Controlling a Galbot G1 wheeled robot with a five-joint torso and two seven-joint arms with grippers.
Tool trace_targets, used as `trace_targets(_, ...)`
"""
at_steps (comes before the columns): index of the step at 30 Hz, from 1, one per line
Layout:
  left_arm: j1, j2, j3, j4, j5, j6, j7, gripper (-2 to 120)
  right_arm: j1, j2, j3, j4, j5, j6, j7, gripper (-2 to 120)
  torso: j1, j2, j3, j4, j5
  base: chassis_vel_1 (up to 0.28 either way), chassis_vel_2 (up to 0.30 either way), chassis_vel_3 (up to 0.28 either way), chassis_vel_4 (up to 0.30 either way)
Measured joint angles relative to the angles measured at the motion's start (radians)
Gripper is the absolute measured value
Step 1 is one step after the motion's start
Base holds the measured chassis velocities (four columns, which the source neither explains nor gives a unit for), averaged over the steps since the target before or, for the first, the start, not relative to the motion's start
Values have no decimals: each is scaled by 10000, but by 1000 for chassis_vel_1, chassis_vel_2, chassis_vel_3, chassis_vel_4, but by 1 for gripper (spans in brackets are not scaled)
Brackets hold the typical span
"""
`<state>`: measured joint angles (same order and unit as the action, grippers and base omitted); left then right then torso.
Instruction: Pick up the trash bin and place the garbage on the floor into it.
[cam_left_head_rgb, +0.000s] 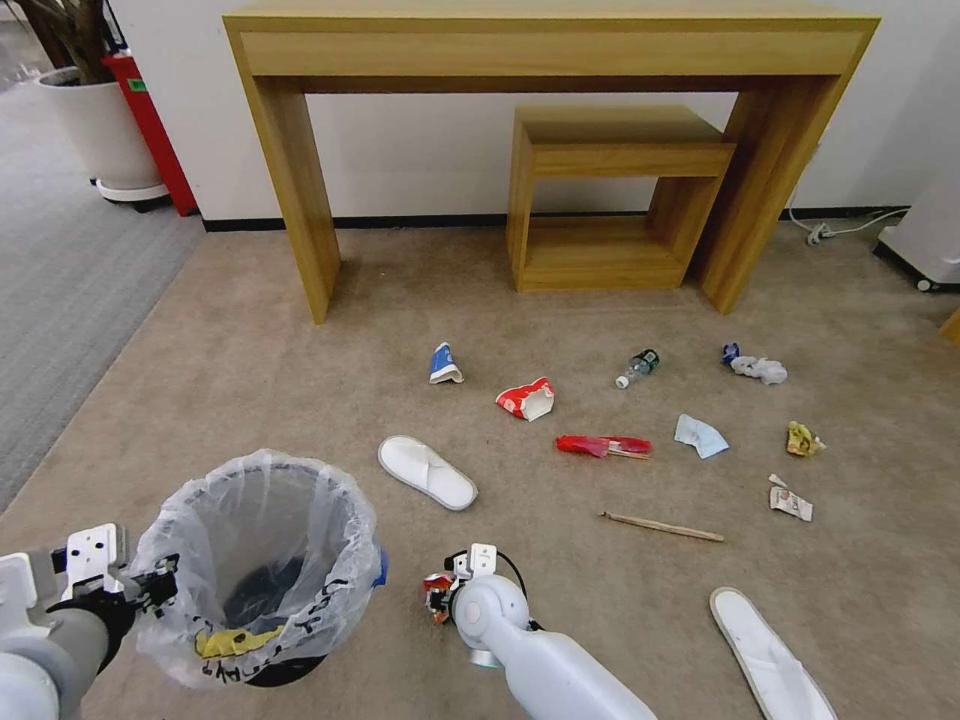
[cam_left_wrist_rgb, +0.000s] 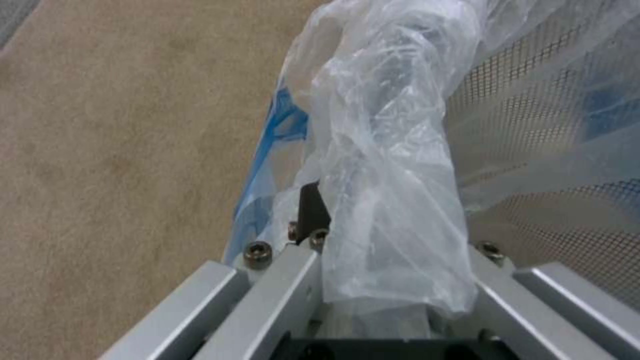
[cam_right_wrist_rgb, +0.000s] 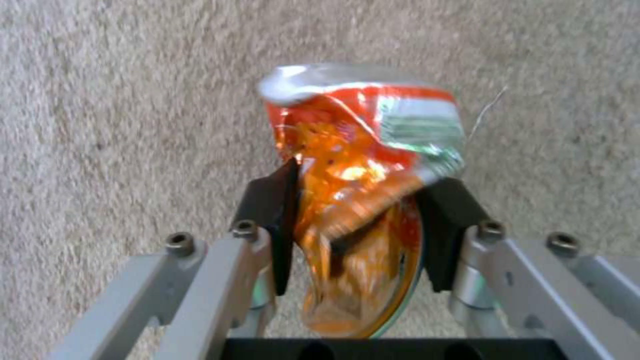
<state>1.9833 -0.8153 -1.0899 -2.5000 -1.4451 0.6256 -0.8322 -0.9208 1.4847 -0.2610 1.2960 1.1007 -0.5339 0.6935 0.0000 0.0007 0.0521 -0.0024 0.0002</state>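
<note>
At lower left, our left hand (cam_left_head_rgb: 160, 585) is pinching the bin (cam_left_head_rgb: 262, 570) rim; at bottom centre, our right hand (cam_right_wrist_rgb: 357, 227) is clamping an orange wrapper (cam_right_wrist_rgb: 360, 165) above the floor (cam_left_head_rgb: 300, 380).

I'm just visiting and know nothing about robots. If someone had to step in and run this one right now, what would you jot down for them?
Left gripper: shut on the rim of the trash bin, at the bagged edge.
Right gripper: shut on an orange-red wrapper, just right of the bin, above the floor.
Done: bin is in hand; a yellow scrap lies inside.
Left: drop this wrapper in, then gather two slippers, paper bowl, bottle, blue mask, red wrapper, wooden stick and the smaller bits.
</note>
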Motion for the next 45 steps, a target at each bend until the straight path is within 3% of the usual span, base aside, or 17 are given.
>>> trace_targets(7, -17, 7, 19, 0, 17, -10, 2, 1, -41, -75, 71, 134, -73, 52, -34, 19, 0, 0, 1, 0, -1, 0, 0, 0, 0)
trace_targets(20, -72, 17, 90, 0, 39, -12, 14, 1, -194, -1069, 821, 2023, -42, 155, -168, 18, 0, -1, 2, -2, -1, 0, 0, 0, 0)
trace_targets(25, -63, -5, 141, 1, -56, -12, 23, 1, -337, -1568, 1647, 3671, -513, 749, -1546, 18, 0, -3, 2, -1, 0, 0, 0, 0, 0)
trace_targets(27, -65, -6, 188, 1, -137, -12, 22, 1, -319, -2102, 2249, 5134, -564, 1154, -2530, 18, 0, -3, 1, 0, 1, 0, 0, 0, 0)
trace_targets(29, -67, -10, 209, 0, -153, -12, 22, 1, -296, -2310, 2396, 5520, -490, 1206, -2736, 18, 0, -3, 1, 0, 0, 0, 0, 0, 0)
trace_targets(31, -93, -49, 313, 1, -169, -12, 16, 1, -247, -3082, 2788, 6812, 61, 1249, -3111, 18, 0, -3, 1, 0, 1, 0, 0, 0, 0)
trace_targets(33, -100, -58, 330, 1, -169, -11, 17, 1, -242, -3266, 2874, 7126, 237, 1240, -3142, 18, 0, -3, 1, -1, 1, 0, 0, 0, 0)
trace_targets(35, -168, -136, 443, 1, -171, -8, 17, 1, -275, -3912, 3149, 8264, 969, 1224, -3366, 18, 0, -2, 0, -3, -1, 0, 0, 0, 0)
trace_targets(41, -230, -315, 625, 1, -167, -9, 93, 1, -277, -4252, 3191, 9267, 2153, 1205, -3839, 18, 0, -2, 0, -2, 0, 0, 0, 0, 0)
trace_targets(45, -248, -451, 668, 0, -152, -16, 188, 1, 19, -4128, 2545, 9433, 2929, 1142, -4106, 18, 0, -3, 0, -1, 0, 0, 0, 0, 0)
